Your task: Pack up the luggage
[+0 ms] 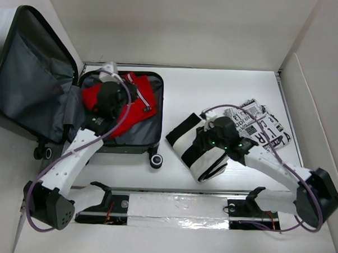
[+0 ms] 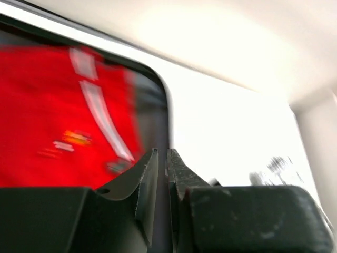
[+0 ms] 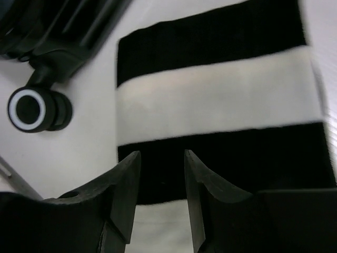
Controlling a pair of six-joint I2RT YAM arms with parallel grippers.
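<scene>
The luggage (image 1: 157, 112) lies open at the left, its grey-lined lid (image 1: 30, 81) raised against the wall. A red garment (image 1: 133, 105) lies in its base and also shows in the left wrist view (image 2: 52, 116). My left gripper (image 1: 125, 92) hovers over the red garment near the case's right rim, shut and empty (image 2: 163, 154). A black-and-white striped garment (image 1: 193, 147) lies on the table right of the case. My right gripper (image 1: 207, 134) is open just above it, over a black stripe (image 3: 162, 154), holding nothing.
A folded newspaper-print garment (image 1: 258, 127) lies right of the striped one. A black case wheel (image 1: 156, 160) sticks out toward the striped garment and shows in the right wrist view (image 3: 29, 109). White walls enclose the table on three sides.
</scene>
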